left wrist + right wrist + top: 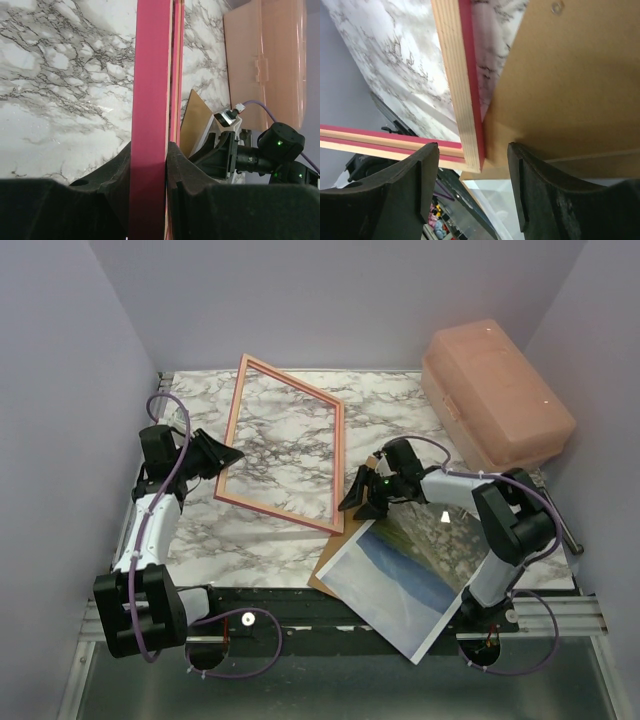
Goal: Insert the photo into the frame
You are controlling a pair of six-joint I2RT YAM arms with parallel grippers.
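Frame-corner grasp pending: the left tool [149, 152] was clamped on the left-hand bar of the frame [280, 514], its pads pressed against both faces of the pink strip. The right tool [473, 167] stood with its jaws partly apart, straddling the frame's near-right corner and holding nothing; a gap showed on either side of the wood. The frame's long axis ran from the far side of the bench [260, 550] toward the arms, slanted slightly. The photo [395, 585] lay printed side up just beyond that same near-right corner of the frame, on a brown backing board [565, 85], with its own near corner hanging past the bench edge. The right arm reached over the photo and was much the nearer to it. The coming move likely turned on that corner: the frame had to travel near-rightward to meet the photo.
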